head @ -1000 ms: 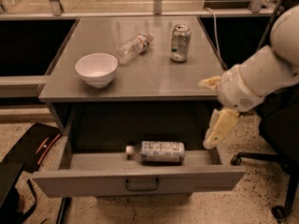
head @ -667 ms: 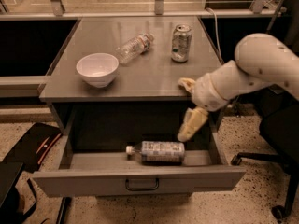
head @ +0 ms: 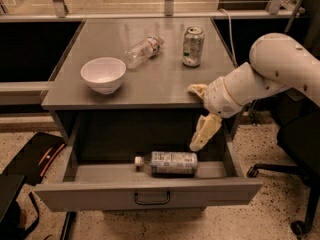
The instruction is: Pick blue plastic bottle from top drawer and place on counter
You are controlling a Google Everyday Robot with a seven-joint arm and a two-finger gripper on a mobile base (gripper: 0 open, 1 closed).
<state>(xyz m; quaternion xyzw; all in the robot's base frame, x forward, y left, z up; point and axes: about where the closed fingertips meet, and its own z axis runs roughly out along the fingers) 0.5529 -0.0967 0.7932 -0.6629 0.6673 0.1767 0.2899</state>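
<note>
Grey metal top drawer (head: 90, 198), pulled open, shows us the white-capped blue plastic bottle (head: 172, 163) lying sideways inside, our cream two-finger gripper (head: 201, 112) spread wide above the drawer's right part.

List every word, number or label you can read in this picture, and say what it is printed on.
Small blue plastic bottle in the grey top drawer: label print too blurred to read.
Clear plastic bottle on the grey counter: label unreadable.
Silver metal can: print unreadable.
Cream gripper above the drawer's right side: no text.
</note>
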